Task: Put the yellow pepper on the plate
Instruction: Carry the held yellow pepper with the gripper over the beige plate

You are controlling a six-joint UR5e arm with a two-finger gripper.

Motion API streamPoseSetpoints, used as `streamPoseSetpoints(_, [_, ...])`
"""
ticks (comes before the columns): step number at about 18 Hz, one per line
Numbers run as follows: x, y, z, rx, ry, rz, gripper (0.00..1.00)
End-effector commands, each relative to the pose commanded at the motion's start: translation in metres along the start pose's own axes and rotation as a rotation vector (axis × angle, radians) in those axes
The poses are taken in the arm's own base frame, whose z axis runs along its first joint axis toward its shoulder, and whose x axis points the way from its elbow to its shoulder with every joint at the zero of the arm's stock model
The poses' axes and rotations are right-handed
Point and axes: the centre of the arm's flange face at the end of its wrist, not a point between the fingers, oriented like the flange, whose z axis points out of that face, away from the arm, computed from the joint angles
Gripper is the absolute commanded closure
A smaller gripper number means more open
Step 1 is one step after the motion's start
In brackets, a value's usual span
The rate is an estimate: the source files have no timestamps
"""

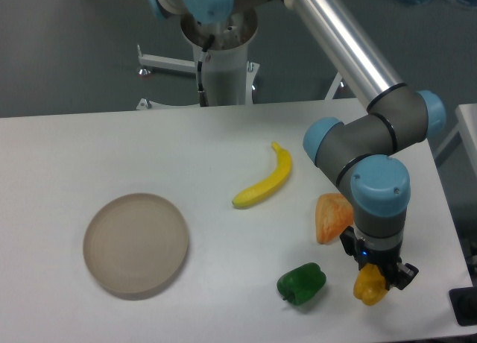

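Yellow pepper sits clamped between the closed fingers, far right of the plate.

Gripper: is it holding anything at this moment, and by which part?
The gripper sits around the top of the yellow pepper, apparently gripping its upper part; the wrist hides the fingers, so a firm hold cannot be confirmed.

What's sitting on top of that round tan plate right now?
Nothing: the plate shows only its bare surface. The yellow pepper is far off, at the gripper, which partly covers it.
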Motion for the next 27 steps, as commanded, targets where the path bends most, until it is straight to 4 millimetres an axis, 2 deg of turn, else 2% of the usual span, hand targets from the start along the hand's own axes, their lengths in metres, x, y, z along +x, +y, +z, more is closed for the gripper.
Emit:
streamPoseSetpoints(4, [0.005,-0.004,-0.013,0.0,-0.001,-0.01,0.53])
streamPoseSetpoints(5, [0.013,-0.01,-0.023,0.003,0.002,-0.031,0.53])
streamPoseSetpoints(8, [0.03,-0.009,-0.05,-0.011,0.061,-0.04,0.53])
streamPoseSetpoints(11, [0.066,-0.014,-0.101,-0.02,0.172,-0.15,0.52])
streamPoseSetpoints(12, [0.088,-0.022,-0.113,-0.021,0.223,-0.172,0.53])
streamPoseSetpoints(13, [0.1,-0.024,-0.121,-0.029,0.235,-0.203,0.53])
streamPoseSetpoints(15, [0.133,-0.043,-0.128,-0.032,0.283,-0.295,0.53])
streamPoseSetpoints(17, [0.156,-0.062,-0.135,-0.022,0.309,-0.377,0.53])
streamPoseSetpoints(21, [0.204,-0.12,-0.152,0.014,0.368,-0.535,0.53])
streamPoseSetpoints(23, [0.229,-0.144,-0.152,-0.004,0.382,-0.566,0.53])
streamPoseSetpoints(24, [0.25,-0.158,-0.147,-0.026,0.396,-0.57,0.55])
streamPoseSetpoints(27, [0.274,-0.176,-0.134,-0.056,0.414,-0.569,0.55])
